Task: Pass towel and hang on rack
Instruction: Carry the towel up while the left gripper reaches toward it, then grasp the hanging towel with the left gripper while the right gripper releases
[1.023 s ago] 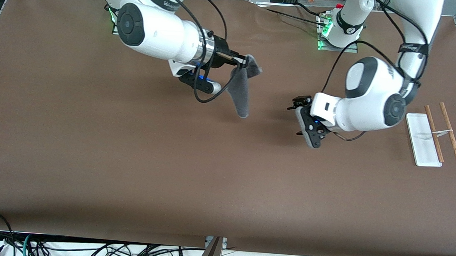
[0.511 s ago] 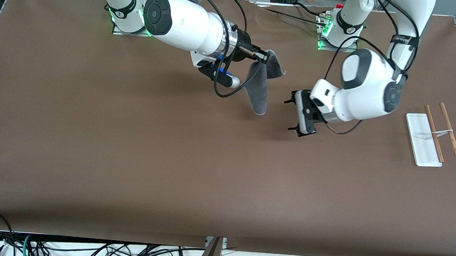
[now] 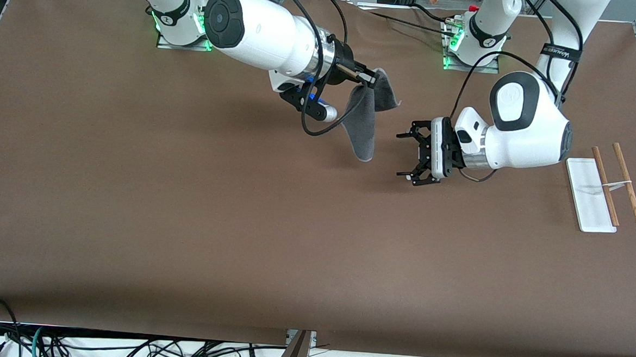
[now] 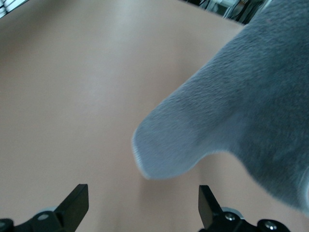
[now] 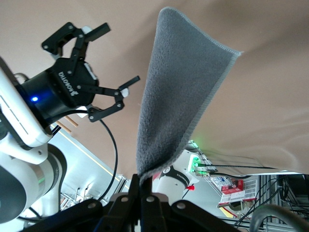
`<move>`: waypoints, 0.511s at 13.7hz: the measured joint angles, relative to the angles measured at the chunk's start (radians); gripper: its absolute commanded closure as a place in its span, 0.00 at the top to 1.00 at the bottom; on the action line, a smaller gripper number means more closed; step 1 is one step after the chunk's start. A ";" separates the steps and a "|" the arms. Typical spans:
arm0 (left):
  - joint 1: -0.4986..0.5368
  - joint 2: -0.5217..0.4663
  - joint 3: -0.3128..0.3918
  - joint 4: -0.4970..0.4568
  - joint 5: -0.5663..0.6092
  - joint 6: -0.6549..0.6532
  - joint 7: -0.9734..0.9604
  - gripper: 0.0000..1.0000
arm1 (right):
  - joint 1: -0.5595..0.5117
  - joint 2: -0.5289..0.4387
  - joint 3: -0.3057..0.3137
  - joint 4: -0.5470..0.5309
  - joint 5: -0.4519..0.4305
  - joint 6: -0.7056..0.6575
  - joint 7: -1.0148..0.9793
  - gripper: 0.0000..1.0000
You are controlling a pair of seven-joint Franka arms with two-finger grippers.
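Grey terry, the towel (image 3: 361, 127) hangs in the air from one corner, pinched between the closed fingers of the right gripper (image 3: 371, 82) over the middle of the table (image 3: 185, 220). The left gripper (image 3: 410, 156) is just beside the hanging cloth with its fingers spread wide, not touching it. The step in hand seems to be the pass – next the left gripper must probably close on the cloth before the right one releases. The rack (image 3: 603, 185) lies at the left arm's end of the table, well apart.
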 measured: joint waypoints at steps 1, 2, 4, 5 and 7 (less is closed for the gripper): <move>0.000 0.011 -0.001 0.000 -0.032 -0.019 0.031 1.00 | 0.000 0.000 0.000 0.000 0.000 0.000 0.000 0.00; 0.001 0.024 0.000 0.003 -0.061 -0.039 0.060 1.00 | 0.000 0.000 0.000 0.000 0.000 0.000 0.000 0.00; 0.005 0.066 0.001 0.018 -0.102 -0.072 0.117 1.00 | 0.000 0.000 -0.001 0.000 0.000 0.000 0.000 0.00; 0.008 0.094 0.001 0.024 -0.131 -0.082 0.141 1.00 | 0.000 0.000 -0.002 0.000 0.000 0.000 0.000 0.00; 0.012 0.148 0.001 0.032 -0.199 -0.105 0.199 1.00 | 0.000 0.000 -0.004 0.001 0.000 0.000 0.000 0.00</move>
